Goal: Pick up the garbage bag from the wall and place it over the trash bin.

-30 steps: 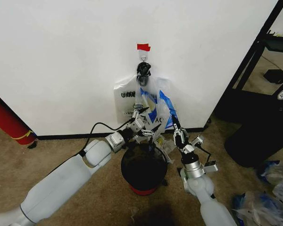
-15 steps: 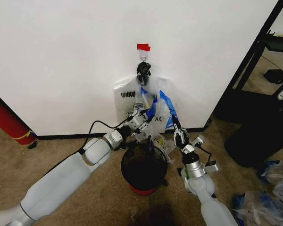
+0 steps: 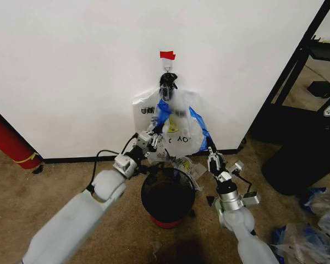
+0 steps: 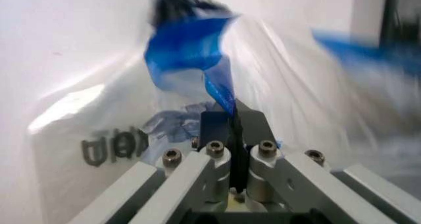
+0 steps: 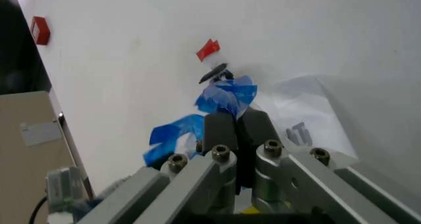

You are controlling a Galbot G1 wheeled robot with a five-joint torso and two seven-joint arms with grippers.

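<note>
- The garbage bag [image 3: 176,129] hangs against the white wall [image 3: 71,71] from a hook [image 3: 167,67] under a strip of red tape [image 3: 167,55], with its blue handle patches below the hook and spreading down both sides.
- The left gripper [image 3: 149,138] is at the bag's lower left side; in the left wrist view its jaws are clenched on a blue strip of the bag [image 4: 220,88].
- The right gripper [image 3: 213,155] is at the bag's lower right edge; in the right wrist view its jaws [image 5: 237,123] are pressed together, and I cannot tell whether any plastic lies between them.
- The trash bin [image 3: 168,195] stands on the carpet [image 3: 55,187] just below the bag, between the two arms, black with a red base.
- A red cylinder [image 3: 8,140] leans at the wall far to the left.
</note>
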